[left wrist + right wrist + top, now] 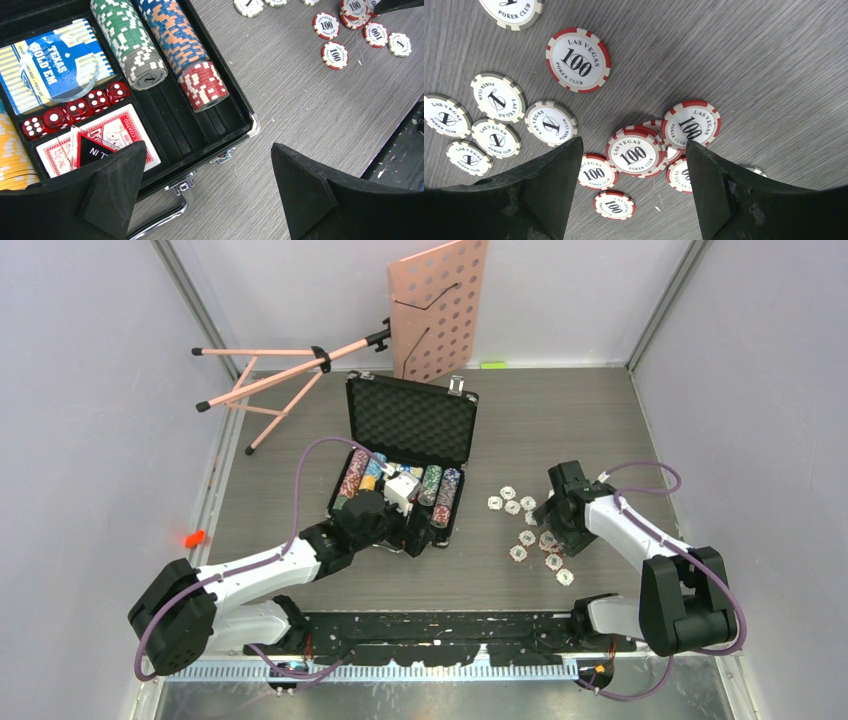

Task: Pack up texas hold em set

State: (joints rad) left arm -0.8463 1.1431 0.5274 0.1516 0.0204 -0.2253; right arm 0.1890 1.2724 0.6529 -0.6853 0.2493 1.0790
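On the grey table [600, 420], a black case [412, 425] is seen lying open, with its lid tipped up toward the back. Rows of striped chips [131, 40] are laid inside it: green and grey in one row, then blue, orange and red in the next. Five red dice [75, 110] are lined up between a blue card deck [55, 65] and a red card deck [127, 135].

The left gripper [207, 147] is held over the front edge of the case, close to the silver handle [170, 210]. Its jaws are spread wide and nothing is held in them.

To the right of the case, loose chips [530, 530] are scattered flat on the table. Some are white chips [499, 97] marked 1 and some are red chips [578, 60] marked 100. The right gripper [634, 142] is held just over them. Its jaws are wide apart too, and nothing is gripped. A small heap of red chips can be seen in the gap between them.

At the back, a pink music stand [440, 310] is seen lying over.
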